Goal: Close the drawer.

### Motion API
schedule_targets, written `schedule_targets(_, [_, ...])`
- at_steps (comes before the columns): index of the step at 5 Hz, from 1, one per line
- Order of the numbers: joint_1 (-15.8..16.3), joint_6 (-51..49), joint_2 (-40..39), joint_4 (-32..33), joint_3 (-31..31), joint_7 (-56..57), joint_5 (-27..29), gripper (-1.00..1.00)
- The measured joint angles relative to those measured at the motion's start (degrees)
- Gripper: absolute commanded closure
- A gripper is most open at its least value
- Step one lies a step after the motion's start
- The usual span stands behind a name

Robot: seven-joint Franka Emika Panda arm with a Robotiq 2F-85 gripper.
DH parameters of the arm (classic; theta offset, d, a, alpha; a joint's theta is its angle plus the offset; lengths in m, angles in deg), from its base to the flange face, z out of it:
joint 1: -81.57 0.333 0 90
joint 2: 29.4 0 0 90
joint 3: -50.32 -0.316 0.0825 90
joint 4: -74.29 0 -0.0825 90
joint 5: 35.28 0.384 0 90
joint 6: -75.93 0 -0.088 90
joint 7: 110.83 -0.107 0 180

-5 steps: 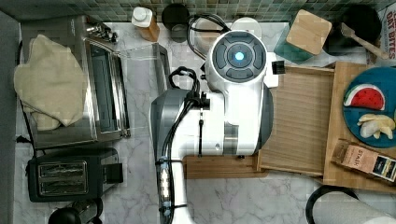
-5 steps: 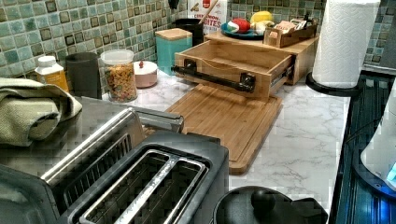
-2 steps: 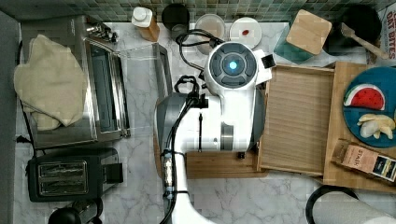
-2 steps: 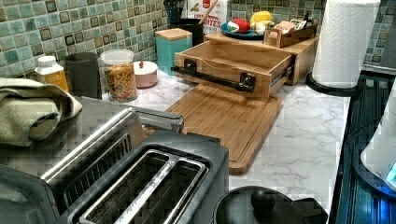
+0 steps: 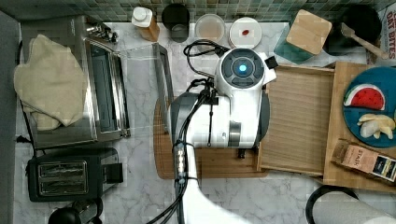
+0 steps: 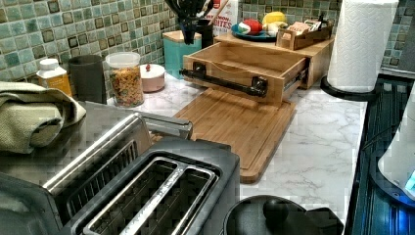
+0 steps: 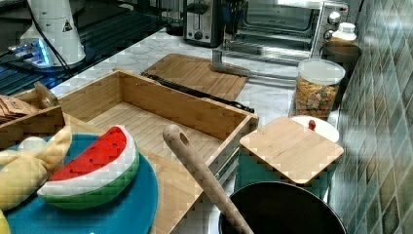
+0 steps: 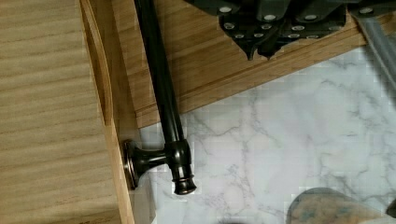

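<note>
Top view: the arm [image 5: 219, 116] hangs over the cutting board [image 5: 210, 163], just left of the open drawer [image 5: 299, 121], which juts left from its cabinet [image 5: 345, 140] on the tabletop [image 5: 261, 196].

The gripper [image 8: 259, 49] appears in the wrist view above the board, beside the drawer's black handle [image 8: 161, 93]; it is nearly shut.

Likely risks: a push landing on the handle's end post [image 8: 180, 161] rather than mid-bar could skew the drawer and jam its slides; pressing too low could snag the board's edge.

Room is open rightward; in the top view a teal canister [image 5: 303, 37] crowds the far corner.
</note>
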Motion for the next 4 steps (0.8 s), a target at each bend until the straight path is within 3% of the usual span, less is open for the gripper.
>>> schedule_targets(2, [-0.18,9.71,-4.11,4.03,0.03,0.0,0.36,1.0])
schedule_targets(4, [-0.69,9.57,-5.13,8.95,0.41,1.87,-1.03,1.0])
